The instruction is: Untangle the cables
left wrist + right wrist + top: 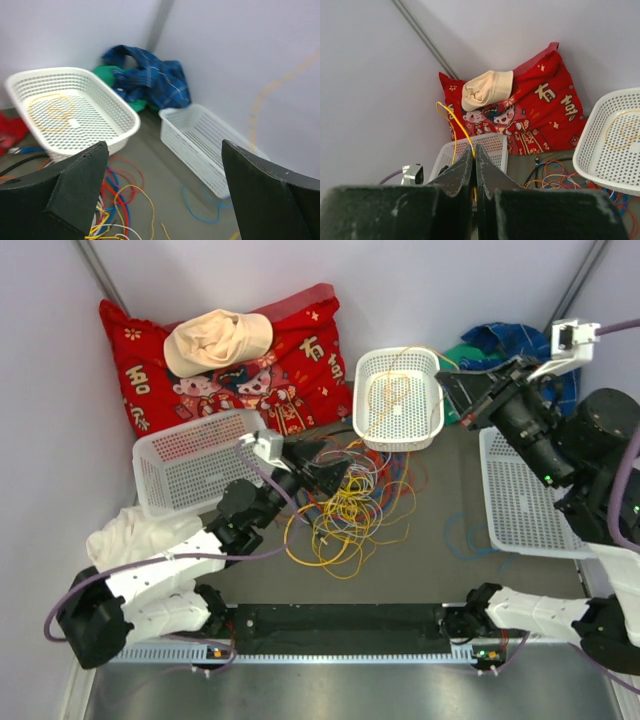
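The cables (pixel 350 502) lie as a loose tangle of yellow, red, blue, white and orange wires mid-table; part of it shows in the left wrist view (pixel 112 197). My left gripper (pixel 325 472) is open and empty, high over the tangle's upper left edge, with its fingers (pixel 75 187) wide apart. My right gripper (pixel 447 390) is shut on a thin yellow cable (pixel 451 120) and is raised beside the white basket (pixel 432 435). The cable loops out from between the shut pads (pixel 465 167). A yellowish coil (pixel 386 395) lies in that basket.
A white basket (pixel 150 455) stands at the left and a white tray (pixel 520 530) at the right. A red pillow (pixel 300 350) with a beige cloth (pixel 215 340) lies at the back. There is a blue-green cloth (pixel 500 340), a white cloth (pixel 125 535) and a lone blue cable (pixel 465 537).
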{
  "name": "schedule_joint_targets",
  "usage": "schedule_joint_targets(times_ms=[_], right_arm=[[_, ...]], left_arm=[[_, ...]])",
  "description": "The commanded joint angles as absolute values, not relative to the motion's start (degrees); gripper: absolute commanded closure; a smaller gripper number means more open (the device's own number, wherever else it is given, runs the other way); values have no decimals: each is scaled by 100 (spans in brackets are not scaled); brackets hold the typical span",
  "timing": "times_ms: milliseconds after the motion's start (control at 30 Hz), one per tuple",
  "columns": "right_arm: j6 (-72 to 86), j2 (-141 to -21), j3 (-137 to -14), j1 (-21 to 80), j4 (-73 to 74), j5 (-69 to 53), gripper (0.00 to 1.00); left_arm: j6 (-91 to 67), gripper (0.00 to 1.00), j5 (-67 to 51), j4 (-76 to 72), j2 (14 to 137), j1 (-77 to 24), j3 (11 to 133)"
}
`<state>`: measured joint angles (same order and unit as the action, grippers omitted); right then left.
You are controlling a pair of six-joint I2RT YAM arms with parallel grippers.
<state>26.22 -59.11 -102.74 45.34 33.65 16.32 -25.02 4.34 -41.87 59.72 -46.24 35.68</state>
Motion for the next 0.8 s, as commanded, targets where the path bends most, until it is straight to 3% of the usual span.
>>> schedule_joint_targets(times_ms=[0, 633, 733, 767], right_arm=[[3102, -6099, -10371, 4561, 3498, 1222, 100], [3595, -6144, -10020, 4562, 3569, 650, 100], [3560, -6108, -9967, 4562, 3577, 650, 100], [3542, -6108, -9958, 4562, 3586, 685, 100]], left_arm=[[-1302, 1, -237, -5264, 6405, -5289, 3656], [-1678, 4, -914, -6618, 8340, -5555, 4605], [-1705, 45, -1370, -6426, 8586, -5555, 4833], [-1775, 63, -1458, -6364, 8648, -5546, 4869]])
